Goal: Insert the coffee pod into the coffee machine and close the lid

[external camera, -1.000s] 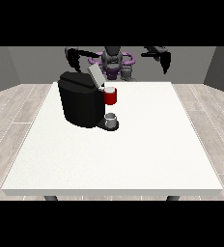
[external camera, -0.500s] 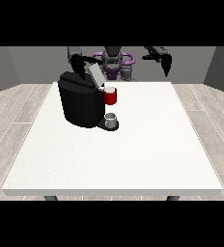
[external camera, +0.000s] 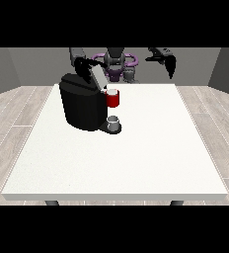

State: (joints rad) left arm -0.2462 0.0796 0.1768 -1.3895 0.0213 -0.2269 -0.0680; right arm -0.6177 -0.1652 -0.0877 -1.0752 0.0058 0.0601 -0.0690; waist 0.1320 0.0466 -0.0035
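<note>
The coffee machine (external camera: 83, 106), a black block, stands on the white table (external camera: 136, 153) towards the far left part of it, and everything hangs off that. Its grey lid (external camera: 97, 75) is raised, tilted up and back above the machine's top. The hand at the view's left (external camera: 83, 64) is right at the top edge of that lid, just behind the machine; whether its fingers are spread, together or gripping the lid cannot be told. On the machine's right side, at the head, sits the red pod holder (external camera: 113, 99), and the coffee pod (external camera: 112, 91) shows as a pale disc in its top. Below it, at the foot of the machine, a small grey cup (external camera: 113, 122) stands on the drip base. Over to the right of the machine, well apart from it and high above the table's far edge, the hand at the view's right (external camera: 165, 59) hangs in the air, its fingers drooping downward, relaxed and holding nothing.
</note>
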